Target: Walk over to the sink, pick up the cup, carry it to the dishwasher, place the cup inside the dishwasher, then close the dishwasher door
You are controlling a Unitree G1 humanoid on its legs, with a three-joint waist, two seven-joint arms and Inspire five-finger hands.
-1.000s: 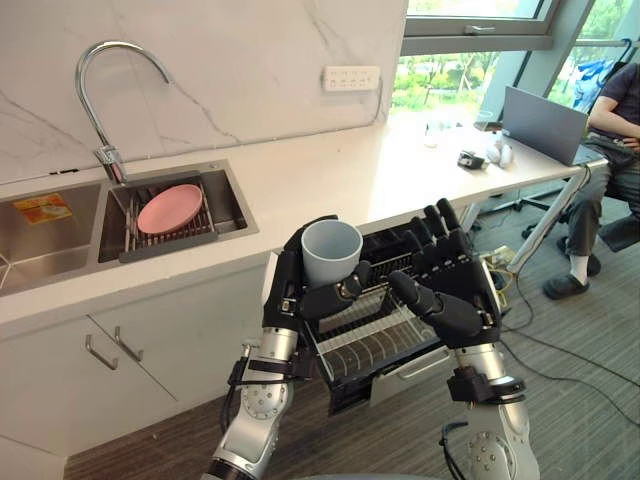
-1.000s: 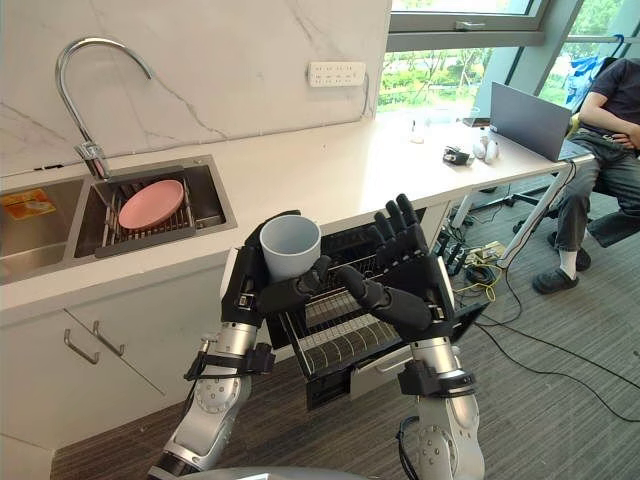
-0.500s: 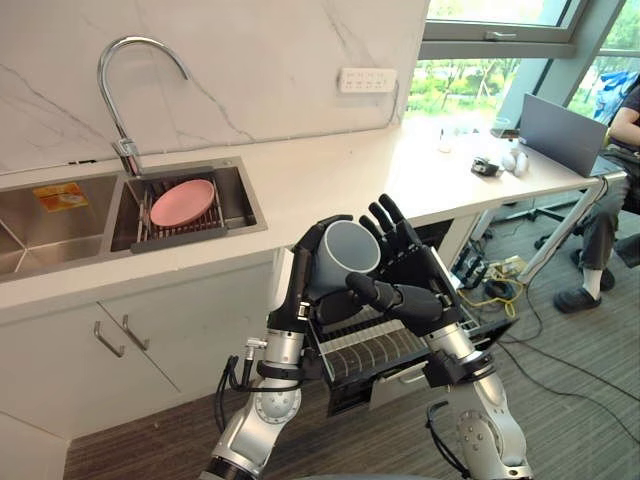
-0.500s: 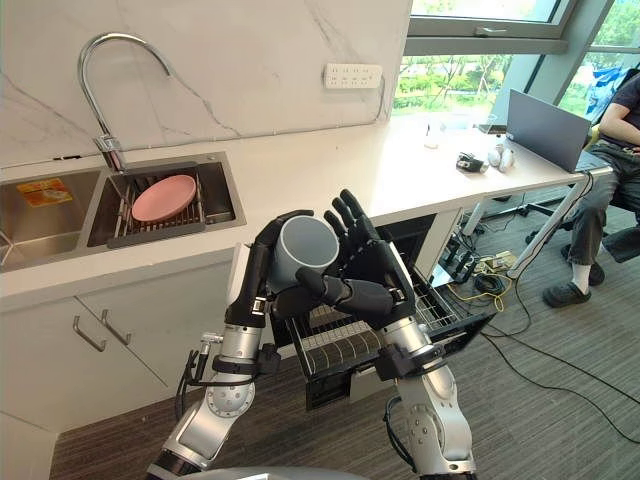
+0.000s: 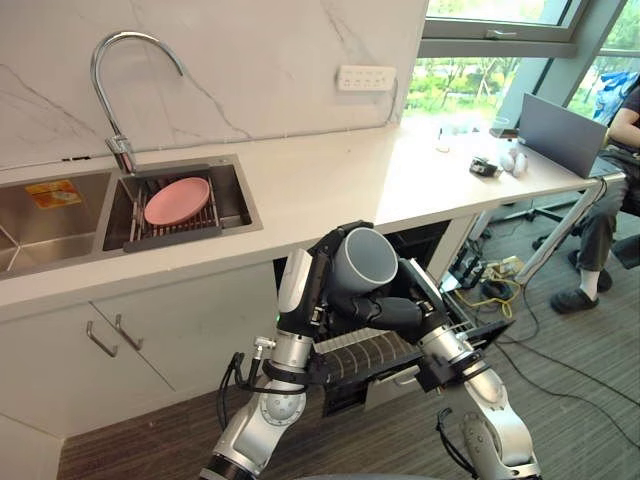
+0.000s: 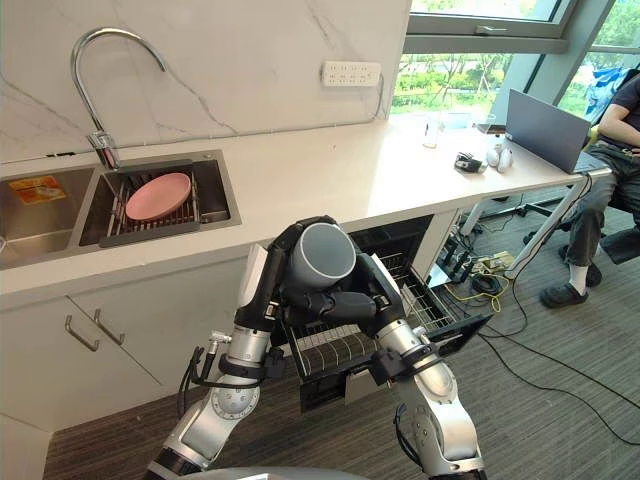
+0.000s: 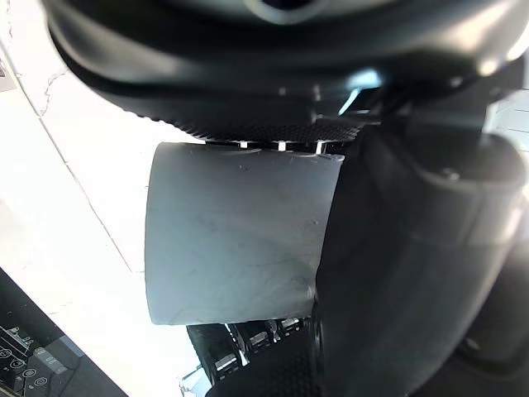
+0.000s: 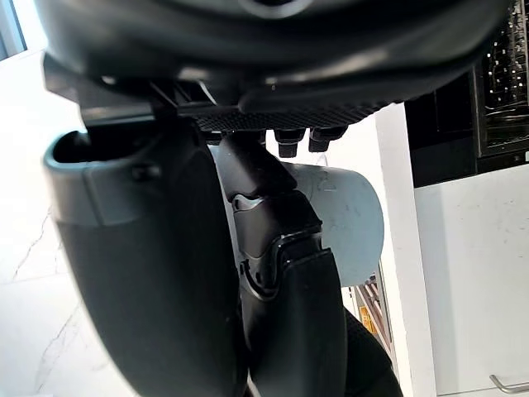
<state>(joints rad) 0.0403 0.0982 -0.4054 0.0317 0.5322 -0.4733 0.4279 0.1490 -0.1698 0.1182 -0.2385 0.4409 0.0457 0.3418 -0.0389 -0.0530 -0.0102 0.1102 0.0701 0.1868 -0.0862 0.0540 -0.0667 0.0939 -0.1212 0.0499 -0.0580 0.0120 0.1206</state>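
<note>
We see a pale blue-grey cup [image 5: 365, 258] between the black left robot hand [image 5: 316, 288] and the black right robot hand [image 5: 395, 312]. Beyond them the counter [image 5: 330, 185] is white and the wall [image 5: 250, 50] white marble with thin grey veins. Far left of the left robot hand, a pink plate [image 5: 177, 200] lies in a steel-grey sink [image 5: 235, 205]. Right of the right robot hand, the floor [image 5: 590, 400] is grey.

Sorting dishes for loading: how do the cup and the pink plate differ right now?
The cup is grey; the plate is pink. The cup is held tilted in the air by the left hand, above the dishwasher rack; the plate rests in the sink. The cup is deep and cylindrical, the plate shallow and wide. Both are plain round dishes.
</note>
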